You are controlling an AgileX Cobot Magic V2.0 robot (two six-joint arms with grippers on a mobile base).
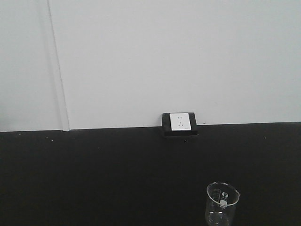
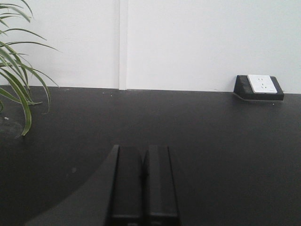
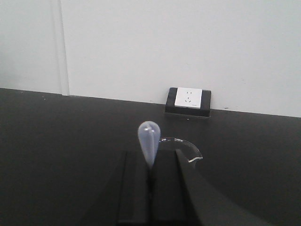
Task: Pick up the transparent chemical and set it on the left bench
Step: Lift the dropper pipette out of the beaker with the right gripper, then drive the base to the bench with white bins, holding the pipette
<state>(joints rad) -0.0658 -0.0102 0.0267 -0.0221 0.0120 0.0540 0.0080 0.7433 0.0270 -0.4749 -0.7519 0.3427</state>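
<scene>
Transparent chemical [image 3: 149,139]: a clear plastic dropper, of which only the rounded, faintly bluish bulb end is seen. It is held upright, bulb uppermost, and is pinched between the closed-in fingers of the right gripper [image 3: 151,159]. The stem is hidden by those fingers.

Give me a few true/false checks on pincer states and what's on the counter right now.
1. The right pincer is shut on the dropper, with the bulb sticking up. True.
2. The left pincer holds the dropper. False: it is shut with nothing in it.
3. A glass beaker stands upright on the black counter. True.
4. In the left wrist view, the socket is left of the plant. False: the plant is at the left edge and the socket is far right, by the wall.
</scene>
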